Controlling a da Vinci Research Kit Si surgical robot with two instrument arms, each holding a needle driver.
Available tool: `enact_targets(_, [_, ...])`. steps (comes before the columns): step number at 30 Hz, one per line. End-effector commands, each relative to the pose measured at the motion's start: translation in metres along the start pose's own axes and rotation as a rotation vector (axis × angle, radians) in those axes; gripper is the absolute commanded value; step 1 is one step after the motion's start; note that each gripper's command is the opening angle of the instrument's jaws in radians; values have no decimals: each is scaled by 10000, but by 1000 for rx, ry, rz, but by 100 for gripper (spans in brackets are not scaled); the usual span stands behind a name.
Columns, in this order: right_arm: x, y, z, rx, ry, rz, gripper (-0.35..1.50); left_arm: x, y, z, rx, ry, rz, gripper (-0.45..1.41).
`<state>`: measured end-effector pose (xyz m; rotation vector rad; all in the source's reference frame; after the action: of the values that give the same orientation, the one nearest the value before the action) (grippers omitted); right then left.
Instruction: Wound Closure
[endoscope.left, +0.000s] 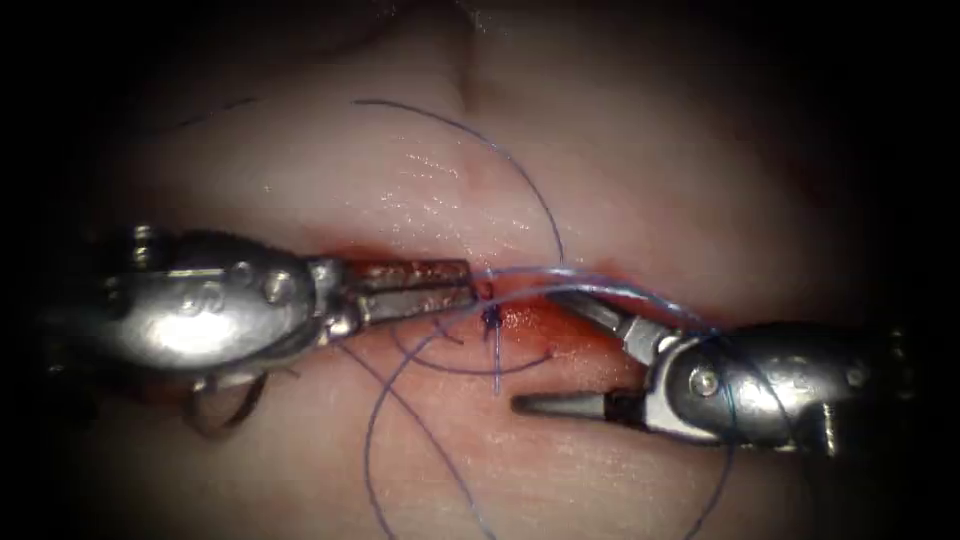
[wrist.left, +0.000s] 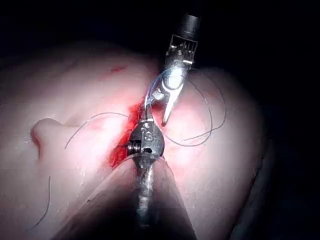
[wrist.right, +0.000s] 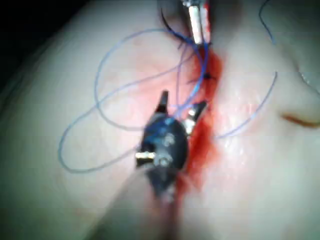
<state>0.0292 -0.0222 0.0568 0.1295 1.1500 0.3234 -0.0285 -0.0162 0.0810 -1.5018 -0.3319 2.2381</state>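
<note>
Cut (endoscope.left: 560, 315) runs pretty much left-right across the tissue (endoscope.left: 420, 170), with red fluid (endoscope.left: 530, 325) pooled in the middle. Left tool (endoscope.left: 470, 290) lies along that line, tip pointing right, jaws clamped together on the blue thread (endoscope.left: 520, 175) right by the knot (endoscope.left: 491, 318). Right tool (endoscope.left: 545, 350) comes in pointing left, jaws spread wide and gripping nothing, thread looped over the body behind the jaws. Loose thread loops all over both sides. Can't make out the needle for sure.
</note>
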Motion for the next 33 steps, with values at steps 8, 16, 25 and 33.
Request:
enact_targets(8, [20, -3, 24, -7, 43, 12, 71, -4, 8, 11, -15, 13, -2, -45])
enact_targets(16, [26, -6, 35, -13, 54, 13, 71, -3, 10, 12, -18, 17, 0, -45])
enact_targets(25, [34, -12, 49, -5, 62, 18, 57, -4, 11, 15, -23, 18, 2, -45])
enact_targets(33, [35, -14, 52, 33, 68, 56, -35, -4, 12, 15, -25, 19, 3, -45])
